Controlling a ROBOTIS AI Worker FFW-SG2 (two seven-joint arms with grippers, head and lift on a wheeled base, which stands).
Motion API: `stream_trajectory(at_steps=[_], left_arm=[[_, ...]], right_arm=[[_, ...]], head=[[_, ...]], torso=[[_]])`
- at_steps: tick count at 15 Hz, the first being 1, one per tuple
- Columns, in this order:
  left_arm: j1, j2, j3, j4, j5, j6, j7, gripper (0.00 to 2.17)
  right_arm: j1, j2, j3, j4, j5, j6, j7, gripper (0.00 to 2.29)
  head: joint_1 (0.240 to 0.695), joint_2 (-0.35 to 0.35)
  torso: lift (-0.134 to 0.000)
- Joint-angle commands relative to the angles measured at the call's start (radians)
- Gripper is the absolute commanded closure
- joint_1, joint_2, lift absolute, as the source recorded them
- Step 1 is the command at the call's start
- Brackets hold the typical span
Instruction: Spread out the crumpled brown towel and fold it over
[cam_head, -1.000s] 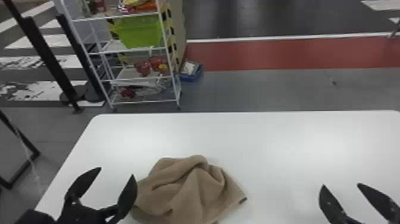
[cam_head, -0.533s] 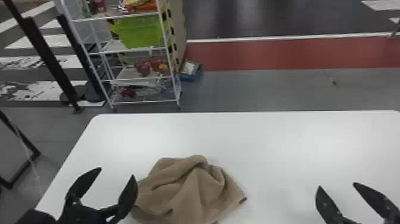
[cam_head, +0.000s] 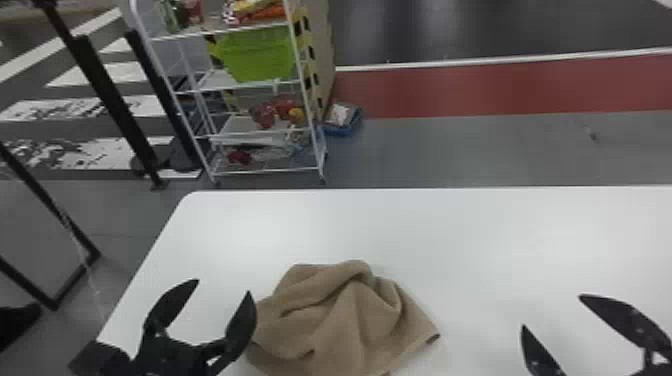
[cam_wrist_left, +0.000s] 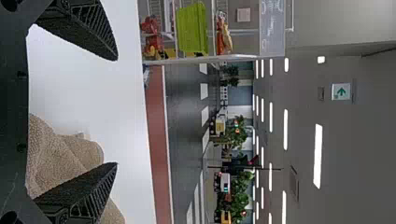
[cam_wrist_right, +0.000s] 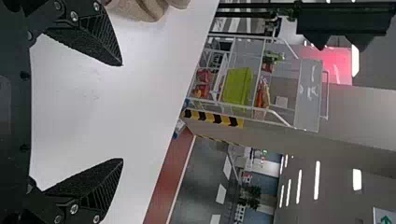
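The brown cloth towel (cam_head: 345, 320) lies crumpled on the smooth white table (cam_head: 450, 225), at the lower centre of the head view. Raised folds run across its upper and middle portions. One corner, with a dark edge, points toward the right of the frame; the lower portion meets the bottom edge of the frame.

Left gripper, black with two flat pointed fingers (cam_head: 224, 286): located at the lower left of the head view, with its fingers spread wide and nothing between the tips. Its finger nearer the towel overlaps the towel's left margin in the head view. The left wrist view also shows this finger in front of the cloth; contact between them cannot be determined.

Right gripper, of the same black two-finger type (cam_head: 551, 310): located at the lower right of the head view, well apart from the towel. Its fingers are spread, with nothing held. The right wrist view shows the same wide gap, with part of the towel beyond one finger.

Background: a white metal shelf rack (cam_head: 190, 34) stands at the upper left of the head view and carries a bright green plastic bin (cam_head: 260, 55). A blue container (cam_head: 345, 130) sits on the floor just beside the rack. A red floor strip (cam_head: 475, 92) crosses the upper right.
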Motion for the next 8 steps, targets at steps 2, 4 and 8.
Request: stream_trajectory(at_steps=[2,4,8], left_arm=[[-0.003,-0.003,0.005,0.007,0.004,0.000,0.000,0.08],[-0.005,-0.003,0.005,0.007,0.002,0.000,0.000,0.08],[-0.009,-0.003,0.005,0.007,-0.001,0.003,0.001,0.08]], right_arm=[[-0.040,0.001,0.054,0.034,0.213,-0.013,0.006,0.17],[-0.054,0.001,0.092,0.038,0.279,-0.009,0.043,0.17],[-0.103,0.001,0.189,0.040,0.464,0.086,0.132,0.17]], head=[[0.695,0.232],[0.695,0.260],[0.695,0.332]], torso=[[-0.122],[-0.122],[-0.122]])
